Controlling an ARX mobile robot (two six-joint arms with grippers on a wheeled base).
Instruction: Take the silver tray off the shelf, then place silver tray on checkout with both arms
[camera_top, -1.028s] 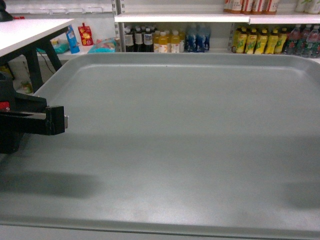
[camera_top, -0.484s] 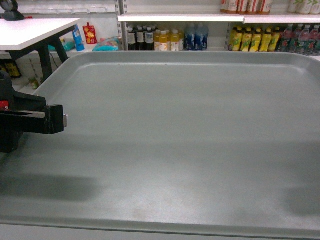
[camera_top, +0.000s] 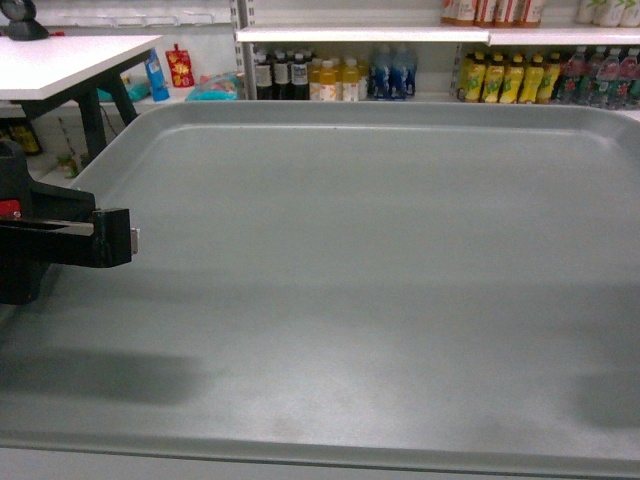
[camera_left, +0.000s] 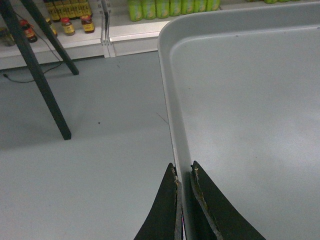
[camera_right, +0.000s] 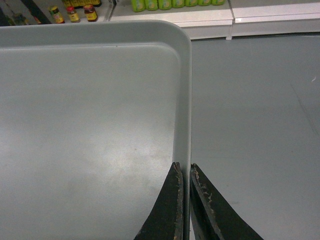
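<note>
The silver tray fills most of the head view, held level above the floor. My left gripper is shut on its left rim, one finger inside and one outside the rim. On the opposite side my right gripper is shut on the right rim in the same way. In the head view the left gripper's black body shows at the tray's left edge; the right gripper is out of that view. The checkout, a white-topped table on dark legs, stands at the far left. The shelf runs behind the tray.
Bottled drinks line the shelf boards behind the tray, with more yellow and clear bottles to the right. Dark table legs slant down to the grey floor left of the tray. Bare grey floor lies to the tray's right.
The view has barely changed: the checkout table and shelf are in nearly the same place. Both grippers keep their hold on the tray.
</note>
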